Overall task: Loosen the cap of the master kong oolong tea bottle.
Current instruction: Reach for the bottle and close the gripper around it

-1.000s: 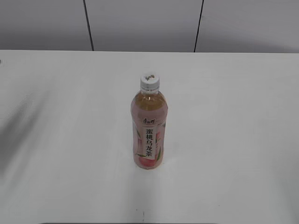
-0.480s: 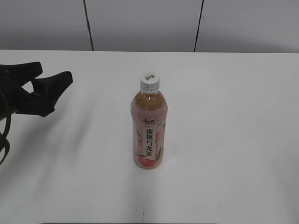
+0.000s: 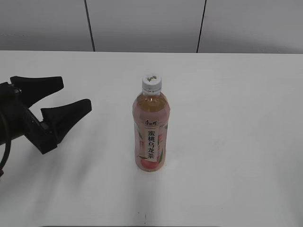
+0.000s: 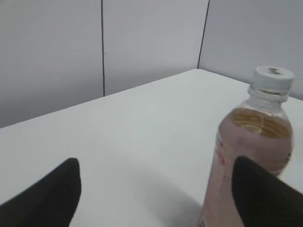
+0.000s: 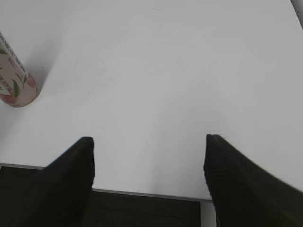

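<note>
We see the master kong oolong tea bottle [image 3: 151,127] upright on the table [image 3: 236,118], its cap [image 3: 152,82] on. At its nine o'clock our left gripper [image 3: 68,97] gapes wide, empty; our right gripper [image 5: 149,161] is likewise spread and empty.

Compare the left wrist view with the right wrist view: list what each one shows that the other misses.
Only the left wrist view shows the cap, the amber tea at the shoulder, and the grey wall panels. Only the right wrist view shows the bottle's base resting on the table, plus the table's near edge. Both show the master kong oolong tea bottle, the white table, and an open gripper holding nothing.
</note>
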